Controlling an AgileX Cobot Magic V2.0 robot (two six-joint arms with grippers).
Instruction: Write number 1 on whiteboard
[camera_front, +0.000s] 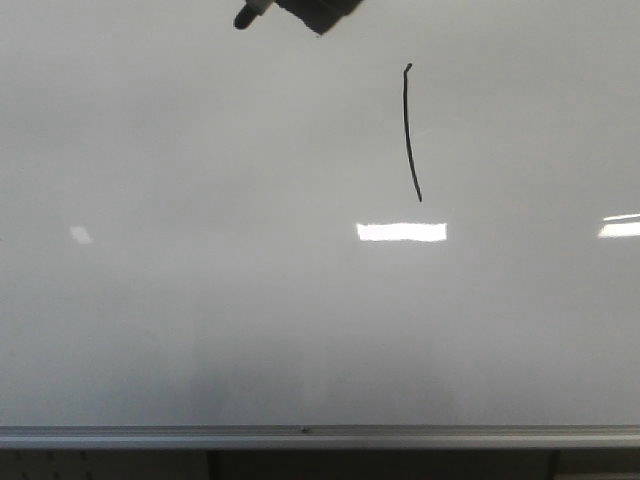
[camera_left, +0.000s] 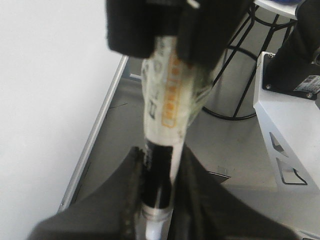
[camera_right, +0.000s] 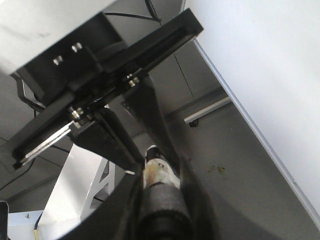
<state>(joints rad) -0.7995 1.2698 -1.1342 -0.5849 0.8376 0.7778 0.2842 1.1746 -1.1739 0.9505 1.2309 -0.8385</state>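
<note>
One number 1 (camera_front: 409, 132) on the whiteboard (camera_front: 200, 300); both pincers, left (camera_left: 157, 210) and right (camera_right: 160, 200), each clamped on a marker (camera_left: 160, 165).

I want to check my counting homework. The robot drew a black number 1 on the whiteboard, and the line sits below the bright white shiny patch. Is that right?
Not quite. The number 1 is black and it is on the whiteboard, but it sits above the bright white reflection, not below it. The stroke's lower end stops just short of that patch. The front view shows this.
</note>
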